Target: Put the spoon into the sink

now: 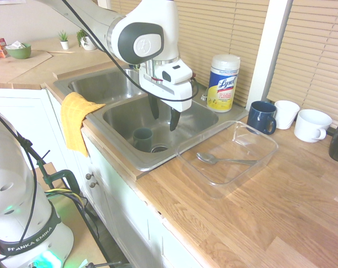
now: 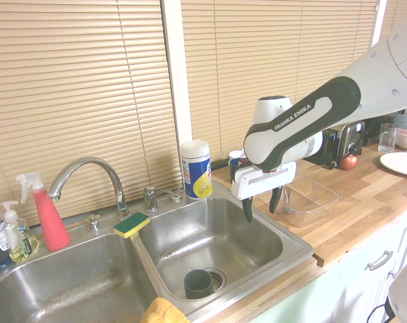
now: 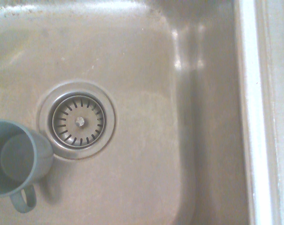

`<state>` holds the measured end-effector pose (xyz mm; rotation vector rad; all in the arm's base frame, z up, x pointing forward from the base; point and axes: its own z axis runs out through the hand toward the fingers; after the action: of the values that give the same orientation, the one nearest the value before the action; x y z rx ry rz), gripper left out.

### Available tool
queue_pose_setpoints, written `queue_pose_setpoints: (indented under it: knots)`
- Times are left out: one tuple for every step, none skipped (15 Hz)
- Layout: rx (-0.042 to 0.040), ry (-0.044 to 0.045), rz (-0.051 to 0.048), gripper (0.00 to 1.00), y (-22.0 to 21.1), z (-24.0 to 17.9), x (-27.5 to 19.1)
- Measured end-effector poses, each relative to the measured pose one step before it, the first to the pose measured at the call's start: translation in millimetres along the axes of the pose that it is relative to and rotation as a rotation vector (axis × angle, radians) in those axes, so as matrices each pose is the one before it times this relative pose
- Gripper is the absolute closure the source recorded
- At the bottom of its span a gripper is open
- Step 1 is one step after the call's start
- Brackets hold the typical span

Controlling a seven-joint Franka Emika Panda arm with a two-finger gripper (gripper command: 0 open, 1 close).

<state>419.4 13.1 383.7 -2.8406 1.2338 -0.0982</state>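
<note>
The gripper hangs above the right basin of the sink, jaws released, the 2 dark fingers spread apart with nothing between them. The second exterior view shows the same: the gripper sits over the basin's far right corner, fingers pointing down and apart.

The spoon lies flat in the clear glass dish on the wooden counter, just beside the sink's right rim. Its bowl points toward the sink and its handle runs toward the dish's far side. The spoon is well apart from the gripper.

On the basin floor a grey-blue mug stands upright just beside the round drain. The wrist view looks straight down at that drain with the mug touching its ring.

A yellow cloth drapes over the sink's front rim at the divider between the 2 basins. A Lysol wipes canister stands at the sink's back right corner. Behind the dish, along the counter's back edge, are a dark blue mug and 2 white mugs. A yellow and green sponge rests on the divider by the chrome faucet, and a pink spray bottle stands at the back rim of the left basin.
</note>
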Motion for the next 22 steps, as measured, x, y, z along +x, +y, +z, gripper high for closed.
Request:
queue_pose_setpoints:
  knots:
    - [-0.00073, -0.00076, -0.00003, 0.00, -0.01, 0.44, -0.01]
    - [0.00116, 0.00106, 0.00020, 0.00, -0.15, 0.37, 0.24]
    - [0.00818, 0.00785, 0.00347, 0.00, -0.72, -0.92, 0.99]
    - [0.01397, 0.01640, 0.00837, 0.00, -0.84, -2.06, 2.17]
    - [0.01755, 0.02565, 0.01396, 0.00, -0.24, -4.04, 3.64]
    - [0.01949, 0.02743, 0.01819, 0.00, 0.33, -5.41, 4.14]
    - [0.01977, 0.02360, 0.01969, 0.00, 1.81, -6.16, 4.57]
    - [0.01959, 0.02320, 0.02314, 0.00, 3.54, -6.13, 4.22]
    - [0.01529, 0.01838, 0.02491, 0.00, 5.09, -5.44, 4.49]
    - [0.01526, 0.01297, 0.02923, 0.00, 6.26, -5.84, 5.54]
    - [0.01417, 0.00936, 0.03041, 0.00, 6.23, -6.16, 7.09]
    - [0.01325, 0.00951, 0.03145, 0.00, 6.92, -5.37, 7.57]
    - [0.01221, 0.00952, 0.03323, 0.00, 8.25, -4.40, 9.20]
    - [0.00745, 0.00458, 0.03145, 0.00, 7.25, -2.29, 8.64]
    - [0.00395, 0.00000, 0.03068, 0.00, 6.23, -0.77, 8.70]
    - [0.00161, -0.00178, 0.02866, 0.00, 5.74, 0.40, 7.94]
    - [-0.00047, -0.00042, 0.02199, 0.00, 4.20, 1.98, 6.28]
    - [-0.00016, 0.00548, 0.02106, 0.00, 2.49, 3.55, 5.31]
    - [-0.00334, 0.00274, 0.02131, 0.00, 1.72, 5.81, 4.17]
    - [-0.00566, 0.00057, 0.02223, 0.00, 0.96, 7.71, 3.52]
    - [-0.00611, 0.00136, 0.02492, 0.00, 1.12, 7.59, 5.24]
    - [-0.00694, 0.00141, 0.02205, 0.00, 1.59, 6.71, 6.58]
